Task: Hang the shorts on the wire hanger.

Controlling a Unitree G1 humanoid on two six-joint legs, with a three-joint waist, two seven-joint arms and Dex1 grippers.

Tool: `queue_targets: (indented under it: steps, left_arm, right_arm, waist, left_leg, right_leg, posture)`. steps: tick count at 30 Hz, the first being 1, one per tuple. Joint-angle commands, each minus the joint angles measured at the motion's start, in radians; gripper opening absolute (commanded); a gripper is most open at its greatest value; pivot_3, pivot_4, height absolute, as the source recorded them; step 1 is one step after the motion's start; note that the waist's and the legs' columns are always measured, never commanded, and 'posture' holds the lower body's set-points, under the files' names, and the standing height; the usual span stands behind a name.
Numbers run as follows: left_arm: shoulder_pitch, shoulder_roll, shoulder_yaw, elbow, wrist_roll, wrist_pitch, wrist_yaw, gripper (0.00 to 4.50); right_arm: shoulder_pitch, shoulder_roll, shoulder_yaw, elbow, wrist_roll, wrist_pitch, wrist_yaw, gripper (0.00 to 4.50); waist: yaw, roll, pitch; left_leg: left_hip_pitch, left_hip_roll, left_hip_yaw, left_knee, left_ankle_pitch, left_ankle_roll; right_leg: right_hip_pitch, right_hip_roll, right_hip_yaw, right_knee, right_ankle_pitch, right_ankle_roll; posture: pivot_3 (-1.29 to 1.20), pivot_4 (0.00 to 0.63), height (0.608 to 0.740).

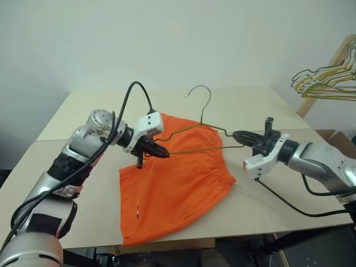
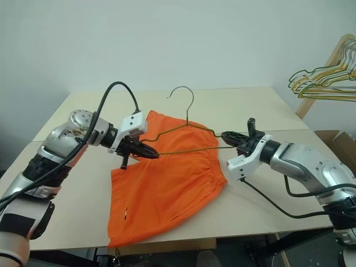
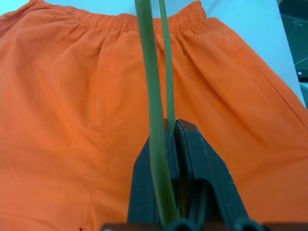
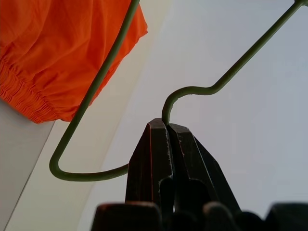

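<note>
Left eye view: the thin olive-green wire hanger is held up above the beige wooden desk, its hook rising at the far side. The left tool is clamped on the hanger's left end, the right tool pinched on its right end. Bright orange fabric shorts lie flat on the desk beneath the hanger, waistband to the right.
</note>
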Motion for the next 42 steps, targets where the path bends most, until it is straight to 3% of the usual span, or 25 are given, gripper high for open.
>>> queue_targets:
  steps: [1,7,10,12,15,22,28,32,39,41,42]
  left_arm:
    - [-0.017,-0.023,0.009,0.008,0.023,-0.004,0.029,0.00]
    - [-0.021,-0.027,0.028,0.017,0.037,-0.010,0.041,0.00]
    - [-0.008,-0.005,0.028,0.009,0.054,-0.055,0.034,0.00]
    - [0.016,0.019,0.020,-0.008,0.085,-0.141,0.032,0.00]
    - [0.044,0.040,0.010,-0.024,0.124,-0.234,0.031,0.00]
    - [0.063,0.030,0.052,-0.067,0.088,-0.205,0.027,0.00]
    - [0.072,0.032,0.074,-0.094,0.075,-0.190,0.025,0.00]
    - [0.082,0.039,0.080,-0.109,0.070,-0.191,0.027,0.00]
    - [0.102,0.040,0.086,-0.116,0.072,-0.218,0.033,0.00]
    - [0.124,0.030,0.106,-0.108,0.058,-0.285,0.028,0.00]
    - [0.132,0.027,0.114,-0.101,0.053,-0.314,0.022,0.26]
  right_arm:
    - [0.011,-0.009,-0.053,-0.037,0.130,-0.006,0.062,0.53]
    - [0.068,-0.032,-0.046,-0.097,0.340,-0.017,0.222,2.44]
    - [0.096,-0.051,-0.065,-0.174,0.602,0.162,0.391,3.47]
    - [0.071,-0.043,-0.074,-0.229,0.789,0.372,0.494,3.47]
    - [-0.016,-0.030,-0.058,-0.246,0.923,0.611,0.609,3.47]
    - [-0.283,0.001,0.138,-0.134,0.864,0.978,0.907,3.47]
    - [-0.412,0.122,0.261,0.000,0.729,1.035,0.959,3.47]
    - [-0.441,0.173,0.274,0.055,0.700,1.037,0.991,2.70]
    - [-0.420,0.169,0.229,0.034,0.729,1.045,1.058,0.15]
    - [-0.407,0.166,0.215,0.024,0.738,1.054,1.062,0.03]
    - [-0.395,0.160,0.207,0.013,0.744,1.059,1.066,0.00]
  waist:
    - [0.001,0.000,0.000]
    - [0.000,0.000,0.000]
    - [0.001,0.000,0.000]
    - [-0.001,0.000,0.000]
    - [0.001,0.000,0.000]
    - [0.031,0.000,0.000]
    - [0.035,0.000,0.000]
    - [0.041,0.000,0.000]
    - [0.045,0.000,0.000]
    - [0.045,0.000,0.000]
    - [0.045,0.000,0.000]
  left_leg:
    - [0.000,0.000,0.000,0.000,0.000,0.000]
    - [0.000,0.000,0.000,0.000,0.000,0.000]
    - [0.000,0.000,0.000,0.000,0.000,0.001]
    - [0.000,0.000,-0.001,0.000,0.000,0.001]
    - [0.001,0.001,-0.001,0.000,-0.001,0.002]
    - [-0.001,0.000,-0.003,0.001,-0.005,0.009]
    - [-0.015,-0.001,-0.005,0.008,-0.002,0.003]
    - [-0.018,-0.002,-0.005,0.010,-0.001,0.002]
    - [-0.020,-0.002,-0.005,0.010,-0.001,0.002]
    - [-0.020,-0.002,-0.005,0.010,-0.001,0.002]
    - [-0.020,-0.002,-0.005,0.010,-0.001,0.002]
  right_leg:
    - [0.000,0.000,0.000,0.000,0.000,0.000]
    - [0.000,0.000,0.000,0.000,0.000,0.000]
    - [0.000,0.000,0.000,0.000,0.000,0.000]
    - [0.001,0.000,0.000,0.000,0.000,0.000]
    - [0.001,-0.001,0.000,0.001,0.000,0.000]
    - [0.000,-0.003,-0.004,0.002,0.000,0.000]
    - [-0.011,-0.003,-0.007,0.006,0.000,0.000]
    - [-0.014,-0.002,-0.008,0.008,0.000,0.000]
    - [-0.016,-0.002,-0.008,0.008,0.000,0.001]
    - [-0.016,-0.002,-0.008,0.008,0.000,0.001]
    - [-0.016,-0.002,-0.008,0.008,0.000,0.001]
  posture:
    - [-0.20,0.000,0.740]
    - [-0.18,0.000,0.740]
    - [-0.17,0.000,0.740]
    - [-0.17,0.000,0.740]
    - [-0.16,0.000,0.740]
    - [-0.14,0.000,0.740]
    - [-0.12,0.000,0.740]
    - [-0.11,0.000,0.740]
    - [-0.11,0.000,0.740]
    - [-0.12,0.000,0.740]
    - [-0.12,0.000,0.740]
